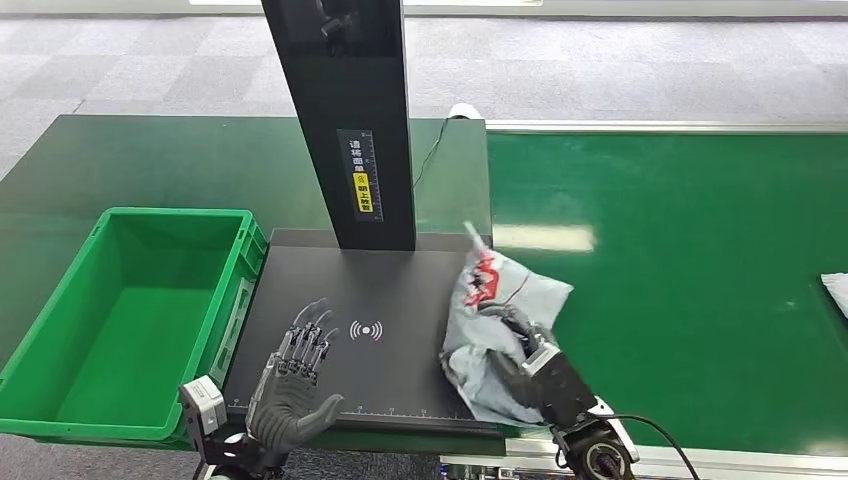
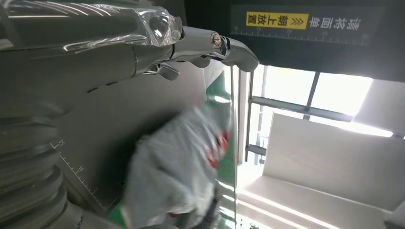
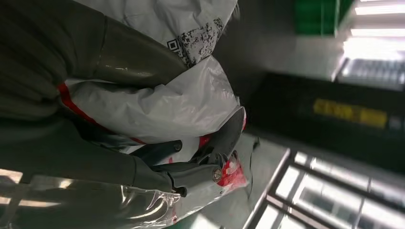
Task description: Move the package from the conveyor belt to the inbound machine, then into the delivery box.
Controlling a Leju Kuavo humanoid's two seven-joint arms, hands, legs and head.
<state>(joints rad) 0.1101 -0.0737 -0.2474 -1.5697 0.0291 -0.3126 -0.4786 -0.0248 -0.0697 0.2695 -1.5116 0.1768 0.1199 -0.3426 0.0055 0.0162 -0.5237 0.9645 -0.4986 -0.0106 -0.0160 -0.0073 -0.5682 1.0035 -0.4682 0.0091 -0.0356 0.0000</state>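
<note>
The package (image 1: 490, 310) is a crumpled grey-white plastic bag with red print. It lies across the right edge of the black inbound machine plate (image 1: 400, 300), partly over the green conveyor belt (image 1: 680, 280). My right hand (image 1: 515, 345) grips it from the near side, and up close its fingers (image 3: 210, 157) wrap the bag (image 3: 157, 105). My left hand (image 1: 298, 375) hovers over the plate's near left part, fingers spread and holding nothing. Past its fingers (image 2: 210, 45) the bag (image 2: 176, 171) appears blurred. The green delivery box (image 1: 130, 320) stands left of the plate.
The machine's black upright column (image 1: 350, 110) with a yellow label rises at the plate's back edge. A white item (image 1: 838, 292) lies on the belt at the far right. A cable (image 1: 435, 150) runs behind the column.
</note>
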